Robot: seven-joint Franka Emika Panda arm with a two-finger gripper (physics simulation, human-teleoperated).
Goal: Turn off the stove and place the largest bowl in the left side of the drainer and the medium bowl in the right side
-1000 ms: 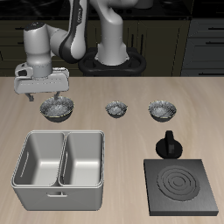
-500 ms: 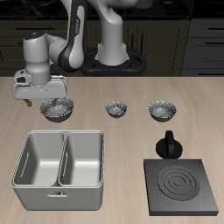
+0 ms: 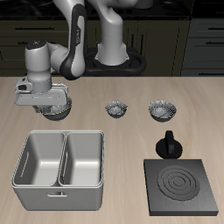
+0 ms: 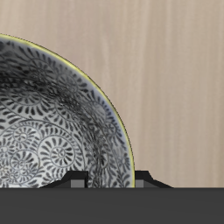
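The largest bowl (image 3: 62, 110) stands at the back of the table, behind the drainer (image 3: 59, 179). My gripper (image 3: 50, 107) has come down onto it and hides much of it. In the wrist view the bowl's patterned inside (image 4: 52, 131) fills the left of the frame, and its rim runs between my gripper's (image 4: 112, 184) barely visible fingers, which stand apart: open. The medium bowl (image 3: 162, 109) sits farther along the same row, behind the stove's knob (image 3: 168, 144). The stove (image 3: 181, 187) lies near the front edge, its burner rings dark.
The smallest bowl (image 3: 116, 108) sits between the two larger ones. Both drainer compartments hold nothing. A dark counter with cabinets runs behind the table.
My gripper has dropped from just above the largest bowl down onto it. The other bowls, drainer and stove have not moved.
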